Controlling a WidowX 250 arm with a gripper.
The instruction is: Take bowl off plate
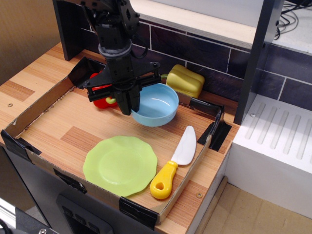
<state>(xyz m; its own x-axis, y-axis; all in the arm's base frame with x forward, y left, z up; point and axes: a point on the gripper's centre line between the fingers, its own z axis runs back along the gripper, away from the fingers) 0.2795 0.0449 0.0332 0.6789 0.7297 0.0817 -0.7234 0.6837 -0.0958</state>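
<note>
End effector [127,105] gripping bowl [155,104] rim, red object [101,101] half hidden

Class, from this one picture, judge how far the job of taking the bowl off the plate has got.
Done: the plate lies bare at the front of the tray, and the bowl is well behind it. In hand: the gripper grips the bowl's left rim. Left: releasing it; whether the bowl already rests on the tray floor is unclear.
</note>
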